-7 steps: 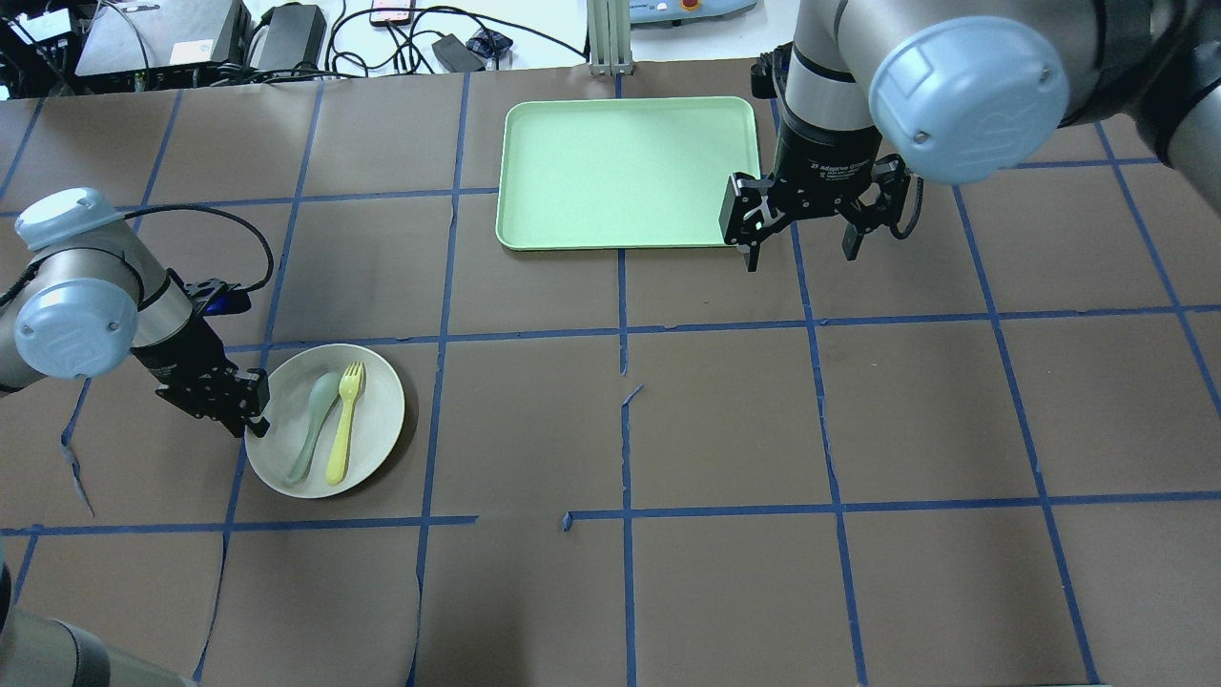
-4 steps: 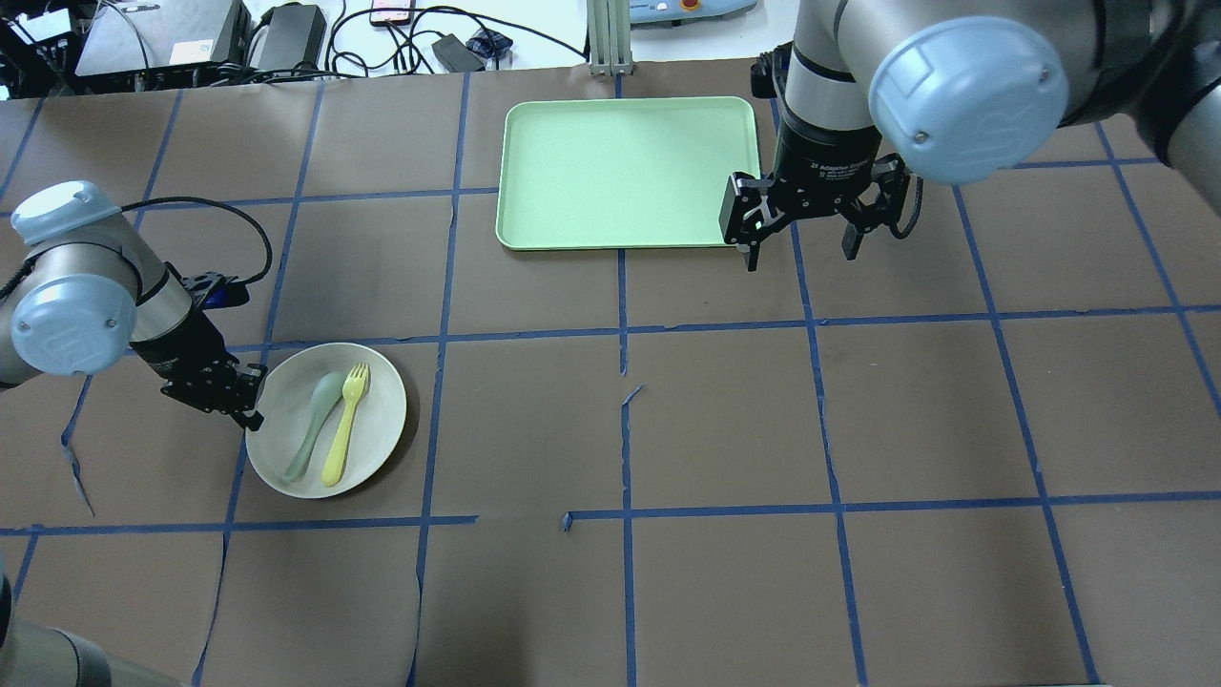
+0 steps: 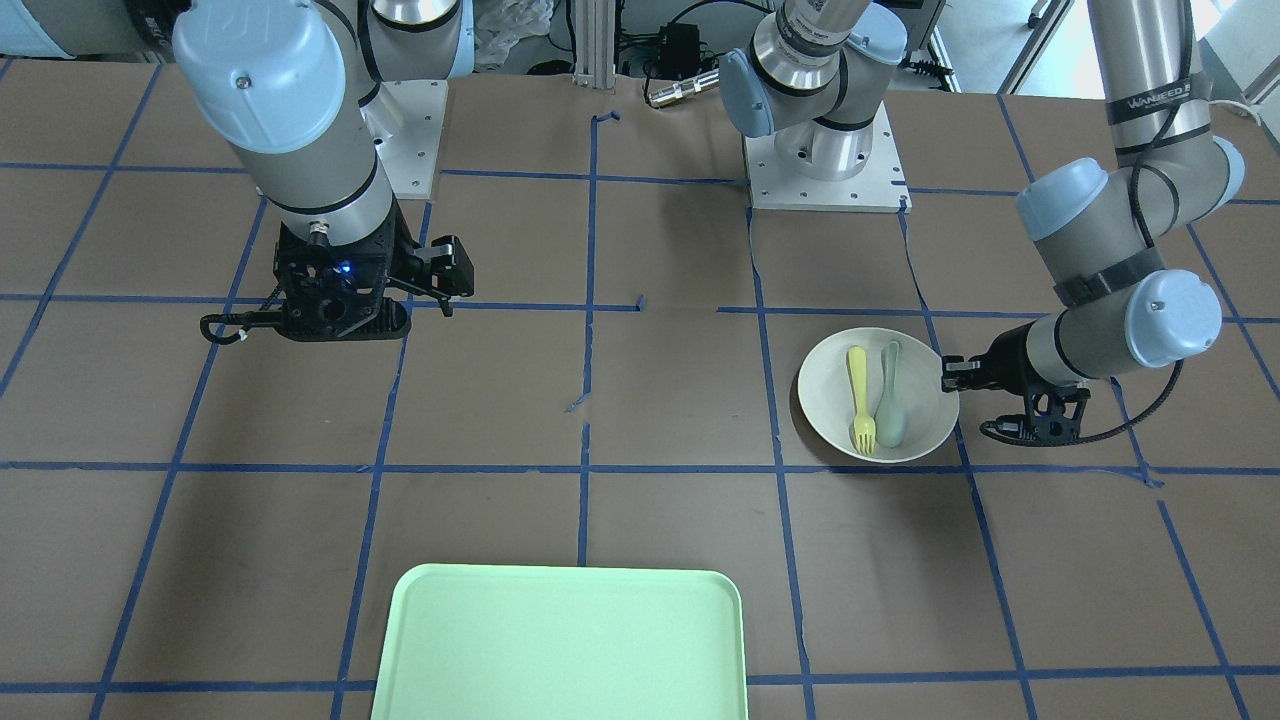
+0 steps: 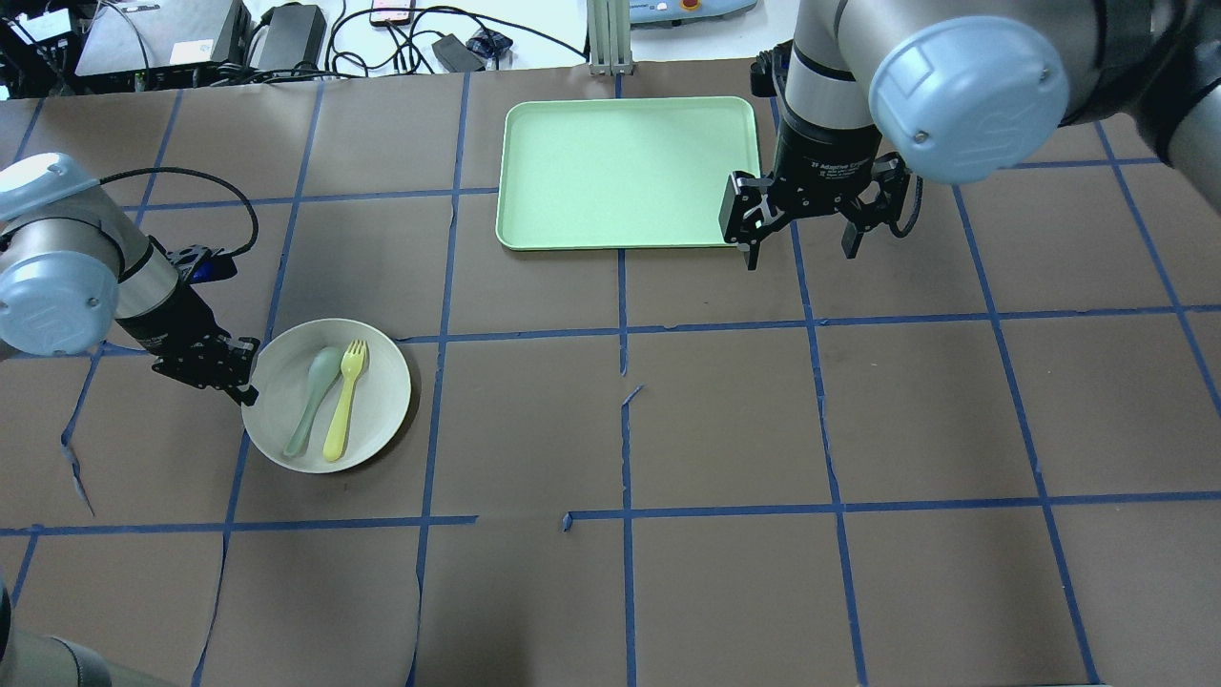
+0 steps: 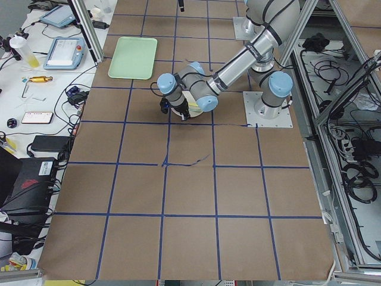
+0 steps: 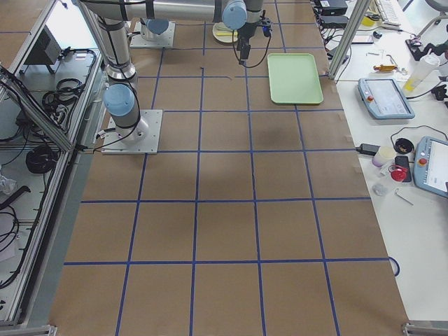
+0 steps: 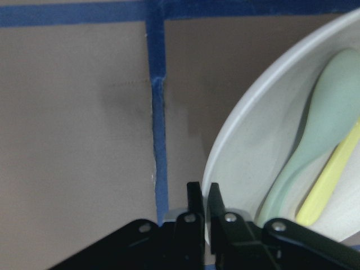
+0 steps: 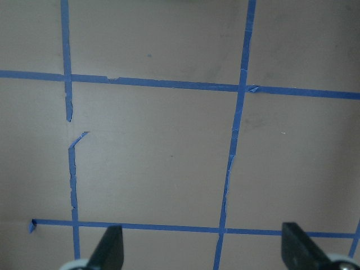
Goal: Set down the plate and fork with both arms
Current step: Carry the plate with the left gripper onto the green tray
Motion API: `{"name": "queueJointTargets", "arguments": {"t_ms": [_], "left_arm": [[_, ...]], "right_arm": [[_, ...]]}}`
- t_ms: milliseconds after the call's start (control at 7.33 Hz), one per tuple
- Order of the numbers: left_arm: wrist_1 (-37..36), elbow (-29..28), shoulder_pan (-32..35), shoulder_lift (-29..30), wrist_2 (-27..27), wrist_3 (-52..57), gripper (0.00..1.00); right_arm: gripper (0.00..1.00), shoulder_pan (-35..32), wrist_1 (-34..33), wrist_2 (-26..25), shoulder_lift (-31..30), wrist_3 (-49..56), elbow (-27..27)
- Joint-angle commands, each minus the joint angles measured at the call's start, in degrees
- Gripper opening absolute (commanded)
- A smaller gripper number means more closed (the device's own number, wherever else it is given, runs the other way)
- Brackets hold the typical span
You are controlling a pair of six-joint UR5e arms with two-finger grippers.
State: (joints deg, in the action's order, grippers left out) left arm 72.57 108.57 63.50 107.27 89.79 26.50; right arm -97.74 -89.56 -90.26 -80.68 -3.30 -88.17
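The off-white plate [image 4: 382, 380] is at the table's left, with the yellow fork [image 4: 343, 403] and a grey-green spoon [image 4: 312, 401] lying in it. My left gripper [image 4: 245, 390] is shut on the plate's left rim; the left wrist view shows the fingertips [image 7: 195, 198] pinching the rim [image 7: 242, 157] beside the spoon. The plate [image 3: 827, 400] casts a shadow and looks slightly raised. My right gripper [image 4: 799, 250] is open and empty, hovering by the green tray's near right corner; its fingers [image 8: 109, 248] are spread over bare table.
The light-green rectangular tray [image 4: 625, 172] lies at the far middle of the table, also seen in the front view [image 3: 560, 640]. Brown paper with blue tape lines covers the table. Cables and electronics [image 4: 191, 38] sit beyond the far edge.
My left gripper has moved the plate, with fork and spoon in it, a little away from the robot. The right arm has not moved.
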Motion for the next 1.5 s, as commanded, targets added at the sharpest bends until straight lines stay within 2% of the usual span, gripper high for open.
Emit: {"name": "queueJointTargets", "arguments": {"t_ms": [0, 136, 273, 409, 682, 818, 955, 1364], "left_arm": [[5.7, -4.2, 0.0, 0.0, -1.0, 0.0, 0.00], [9.4, -6.9, -0.1, 0.0, -3.6, 0.0, 0.00], [10.7, -9.1, 0.0, 0.7, -4.0, -0.4, 0.00], [10.8, -11.9, 1.6, 1.8, -7.8, -5.5, 0.00], [11.2, -16.5, 8.5, 3.5, -9.2, -14.0, 0.00], [10.8, -18.5, 10.5, 4.9, -14.1, -16.8, 0.00], [10.3, -21.0, 13.8, 7.0, -15.0, -20.6, 0.00], [10.2, -35.6, 21.6, 16.4, -18.2, -35.4, 0.00]], "right_arm": [[1.00, 0.0, 0.0, 0.0, 0.0, 0.6, 0.1], [1.00, 0.0, -0.1, 0.0, 0.0, 0.6, 0.1], [1.00, 0.0, 0.1, 0.0, 0.0, 0.6, 0.1], [1.00, 0.0, 0.1, -0.1, 0.0, 0.6, 0.2], [1.00, 0.0, 0.2, -0.3, 0.0, 0.6, 0.2], [1.00, 0.0, 0.2, -0.4, 0.0, 0.6, 0.2], [1.00, 0.1, 0.3, -0.5, 0.0, 0.6, 0.3], [1.00, 0.1, 0.3, -0.4, -0.1, 0.4, 0.2]]}}
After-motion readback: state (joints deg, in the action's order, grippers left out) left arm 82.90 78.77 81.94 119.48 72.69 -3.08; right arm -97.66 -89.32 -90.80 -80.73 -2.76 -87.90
